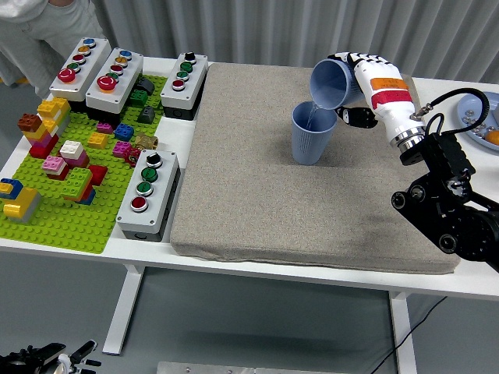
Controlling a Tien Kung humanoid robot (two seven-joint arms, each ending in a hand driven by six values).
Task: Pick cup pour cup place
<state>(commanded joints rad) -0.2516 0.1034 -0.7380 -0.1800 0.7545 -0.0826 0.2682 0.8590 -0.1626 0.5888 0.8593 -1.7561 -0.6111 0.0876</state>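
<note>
A blue cup (312,133) stands upright on the grey mat (312,202), toward its far side. Right above its rim a second blue cup (333,82) is tipped on its side, mouth facing left and down over the standing one. My right hand (355,86) is shut on the tipped cup; its black forearm runs back to the lower right. A thin stream seems to fall from the tipped cup into the upright one. My left hand is just in sight at the near left.
Three button boxes (109,74) line the far left edge, and a fourth (147,191) stands by the mat. A green baseplate (70,210) carries several coloured bricks. A blue plate (477,117) sits at the far right. A person (39,31) stands at the far left corner.
</note>
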